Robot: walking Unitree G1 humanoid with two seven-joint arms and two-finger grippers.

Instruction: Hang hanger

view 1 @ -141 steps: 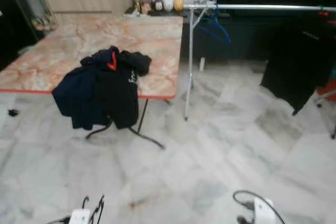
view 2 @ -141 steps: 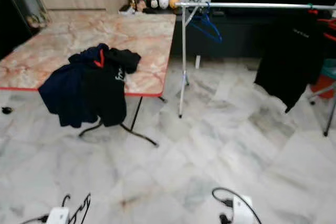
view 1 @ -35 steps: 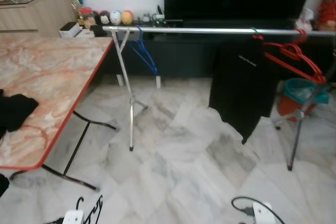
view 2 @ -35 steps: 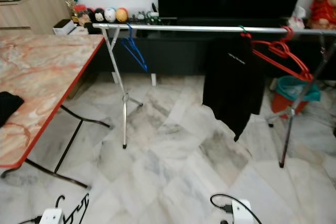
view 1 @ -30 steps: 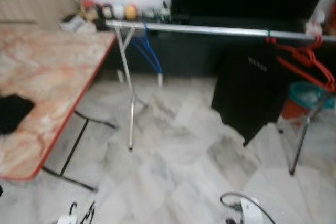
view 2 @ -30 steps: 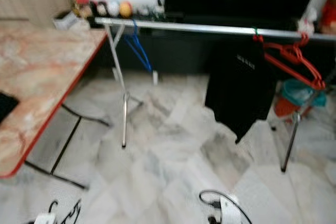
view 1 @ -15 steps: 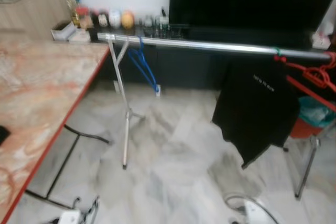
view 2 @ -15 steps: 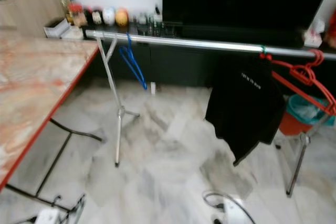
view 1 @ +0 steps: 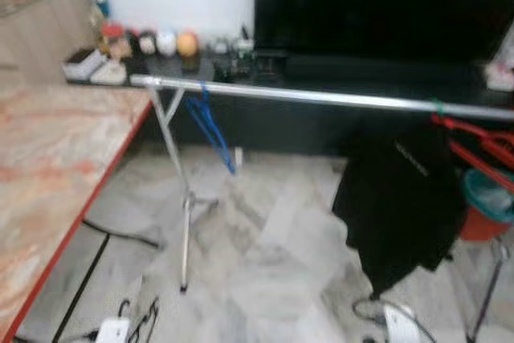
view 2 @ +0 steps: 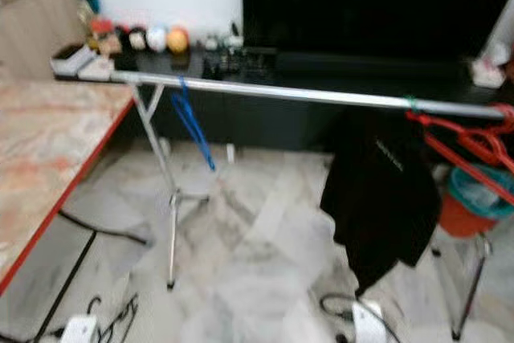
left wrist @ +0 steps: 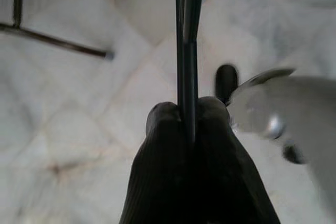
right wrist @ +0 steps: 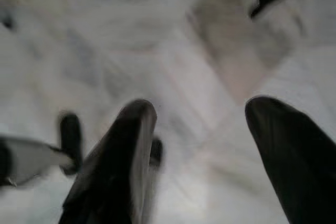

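Note:
My left gripper (left wrist: 188, 113) hangs low over the floor, shut on a thin black hanger (left wrist: 186, 51) whose wire runs out between its fingers. A bit of that hanger's wire (view 1: 143, 319) pokes up at the bottom left of the left eye view. A silver clothes rail (view 1: 321, 100) crosses the room ahead of me on a folding leg (view 1: 183, 206). On it hang a blue hanger (view 1: 210, 126), a black shirt (view 1: 401, 198) and red hangers (view 1: 482, 146). My right gripper (right wrist: 202, 111) is open over the marble floor, holding nothing.
A marble-patterned table (view 1: 48, 182) with a red edge stands at my left. An orange bucket (view 1: 486, 214) sits behind the rail's right end. A dark TV unit (view 1: 369, 62) with small ornaments runs along the back wall. Grey marble floor (view 1: 273, 263) lies between me and the rail.
The view has moved closer to the rail and is blurred, so the table has slid further left. Both grippers stay low as before, the left one still holding the hanger.

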